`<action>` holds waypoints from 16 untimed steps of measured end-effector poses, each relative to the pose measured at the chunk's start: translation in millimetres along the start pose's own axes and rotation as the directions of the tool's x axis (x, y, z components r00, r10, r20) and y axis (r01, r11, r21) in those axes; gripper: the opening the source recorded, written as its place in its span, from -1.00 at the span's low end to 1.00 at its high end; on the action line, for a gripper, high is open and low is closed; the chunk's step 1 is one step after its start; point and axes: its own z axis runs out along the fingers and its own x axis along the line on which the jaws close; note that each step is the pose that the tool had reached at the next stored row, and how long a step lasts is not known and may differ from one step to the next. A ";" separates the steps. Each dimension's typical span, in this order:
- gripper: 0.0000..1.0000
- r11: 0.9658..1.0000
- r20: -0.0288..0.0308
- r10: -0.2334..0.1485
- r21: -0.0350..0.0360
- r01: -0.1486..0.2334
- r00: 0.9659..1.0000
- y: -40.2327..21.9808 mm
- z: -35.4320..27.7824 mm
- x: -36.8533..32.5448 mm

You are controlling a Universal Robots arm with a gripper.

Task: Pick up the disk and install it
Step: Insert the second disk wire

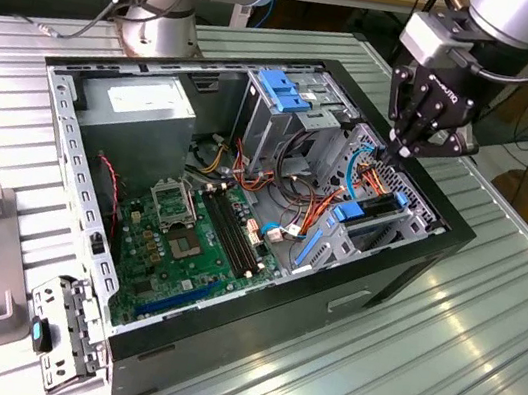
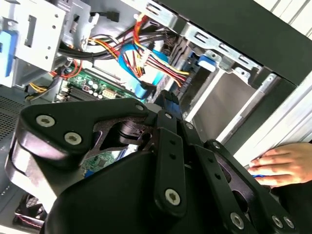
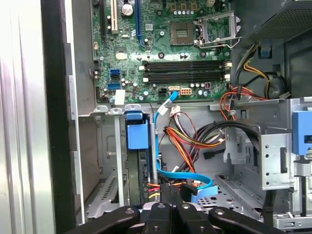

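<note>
Gripper hangs low over front corner of open computer case, on exterior view's right; fingers pressed together, holding nothing, tips just above orange and red wires. Disk sits upright in drive bay just beside gripper, blue rails at its ends; in first wrist view, disk stands edge-on under blue tab. Motherboard lies on case floor. Person's hand rests on table top beside case in second wrist view.
</note>
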 end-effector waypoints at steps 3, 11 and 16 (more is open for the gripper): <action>-0.79 1.000 0.000 0.000 0.000 0.000 1.000 0.3 -0.4 -5.6; -0.79 1.000 0.000 0.000 0.000 0.000 1.000 0.7 -7.1 -17.6; -0.79 1.000 0.000 0.000 0.000 0.000 1.000 0.7 -5.4 -18.1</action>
